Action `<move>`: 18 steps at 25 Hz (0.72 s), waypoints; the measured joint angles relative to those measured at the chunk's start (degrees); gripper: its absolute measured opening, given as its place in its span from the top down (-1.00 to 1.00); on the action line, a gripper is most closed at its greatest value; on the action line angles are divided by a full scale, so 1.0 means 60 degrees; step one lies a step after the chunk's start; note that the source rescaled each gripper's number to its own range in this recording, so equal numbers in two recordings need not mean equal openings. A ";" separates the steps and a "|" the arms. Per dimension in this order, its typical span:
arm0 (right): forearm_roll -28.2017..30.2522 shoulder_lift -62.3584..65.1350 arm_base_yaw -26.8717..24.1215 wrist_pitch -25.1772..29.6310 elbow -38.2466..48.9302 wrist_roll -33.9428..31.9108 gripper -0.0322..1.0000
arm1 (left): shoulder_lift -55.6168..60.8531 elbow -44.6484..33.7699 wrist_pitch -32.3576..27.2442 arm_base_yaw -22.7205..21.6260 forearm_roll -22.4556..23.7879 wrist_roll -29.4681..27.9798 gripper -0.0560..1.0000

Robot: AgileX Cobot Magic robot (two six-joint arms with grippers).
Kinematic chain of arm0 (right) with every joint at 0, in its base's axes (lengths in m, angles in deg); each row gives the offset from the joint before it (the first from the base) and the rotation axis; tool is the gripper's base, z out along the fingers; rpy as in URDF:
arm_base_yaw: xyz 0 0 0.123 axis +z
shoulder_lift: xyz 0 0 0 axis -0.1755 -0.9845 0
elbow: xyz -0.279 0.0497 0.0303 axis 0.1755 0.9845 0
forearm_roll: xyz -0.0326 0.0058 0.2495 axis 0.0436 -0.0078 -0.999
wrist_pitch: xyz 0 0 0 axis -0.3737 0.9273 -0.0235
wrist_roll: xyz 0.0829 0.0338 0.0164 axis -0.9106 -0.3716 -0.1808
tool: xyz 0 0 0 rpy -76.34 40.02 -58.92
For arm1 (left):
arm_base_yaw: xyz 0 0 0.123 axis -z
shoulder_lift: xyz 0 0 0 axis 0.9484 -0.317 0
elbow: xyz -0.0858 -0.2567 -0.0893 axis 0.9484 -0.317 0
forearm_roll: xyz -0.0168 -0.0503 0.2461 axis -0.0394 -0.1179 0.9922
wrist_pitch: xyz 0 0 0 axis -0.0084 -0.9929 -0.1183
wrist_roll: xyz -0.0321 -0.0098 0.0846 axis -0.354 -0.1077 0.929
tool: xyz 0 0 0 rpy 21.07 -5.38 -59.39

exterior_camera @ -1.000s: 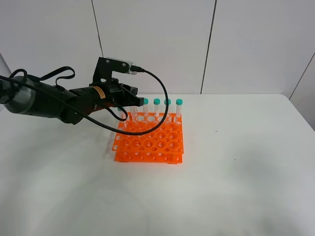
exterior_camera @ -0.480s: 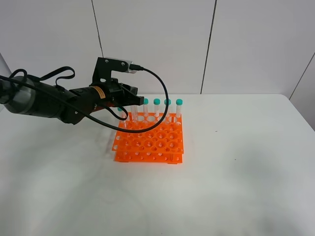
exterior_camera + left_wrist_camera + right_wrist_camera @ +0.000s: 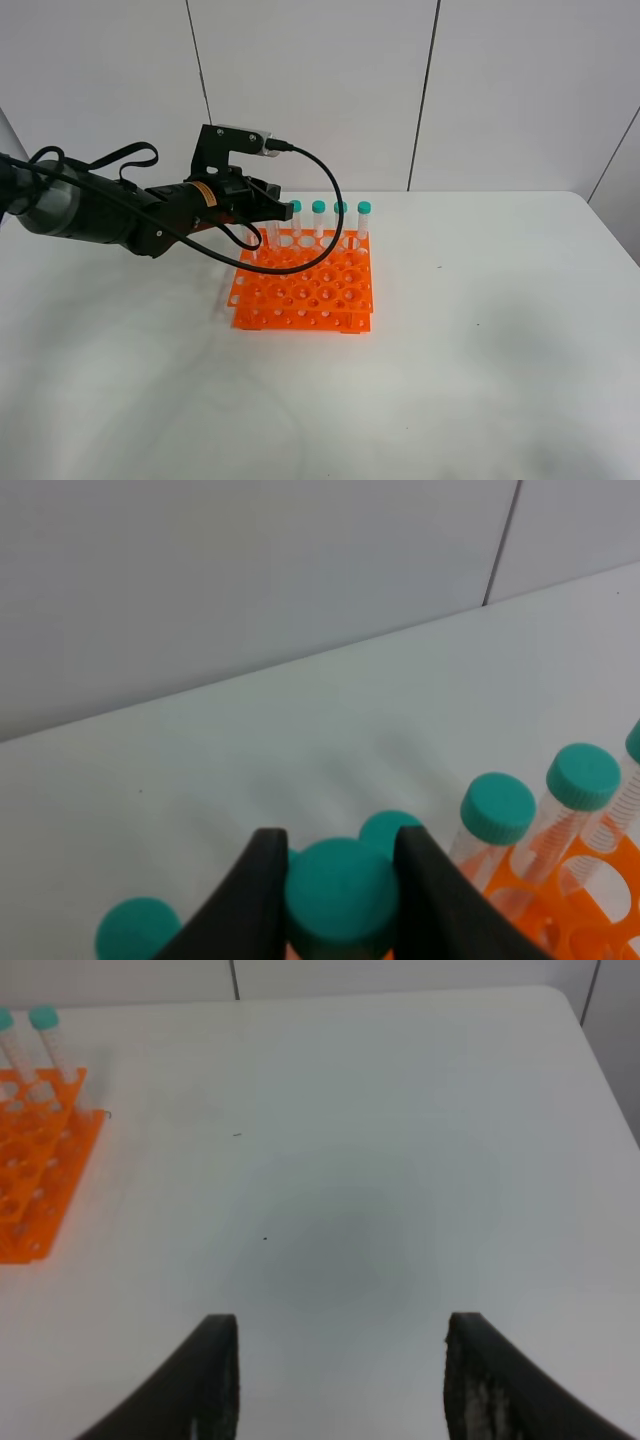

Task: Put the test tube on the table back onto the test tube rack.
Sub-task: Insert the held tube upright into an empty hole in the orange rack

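Note:
The orange test tube rack point(image 3: 305, 287) stands on the white table point(image 3: 480, 360), with several teal-capped tubes point(image 3: 341, 222) upright in its back row. My left gripper point(image 3: 268, 206) hovers over the rack's back left corner. It is shut on the teal cap of a test tube point(image 3: 340, 895), which hangs upright between the black fingers point(image 3: 252, 900). Other caps point(image 3: 498, 808) and the rack's edge point(image 3: 575, 880) show beside it. My right gripper point(image 3: 345, 1380) is open and empty over bare table, with the rack point(image 3: 30, 1180) off to one side. It is out of the exterior view.
A black cable point(image 3: 325, 190) loops from the left wrist camera over the rack's back left part. White wall panels stand behind the table. The table's right half point(image 3: 520, 280) holds nothing.
The left arm has shifted slightly, with the tube still held at the back left corner. The rack and the other tubes have not moved.

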 joint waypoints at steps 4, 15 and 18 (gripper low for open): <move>0.0000 0.0000 0.0000 0.0000 0.0000 0.0000 -0.19 | 0.0000 0.0000 0.0000 0.0000 0.0000 0.0000 0.89; 0.0000 0.0000 0.0000 0.0000 0.0000 0.0000 -0.19 | 0.0000 0.0000 -0.0009 0.0000 0.0000 0.0000 0.89; 0.0000 0.0000 0.0000 0.0000 0.0000 0.0000 -0.19 | -0.0010 0.0000 -0.0070 0.0000 0.0000 0.0000 0.89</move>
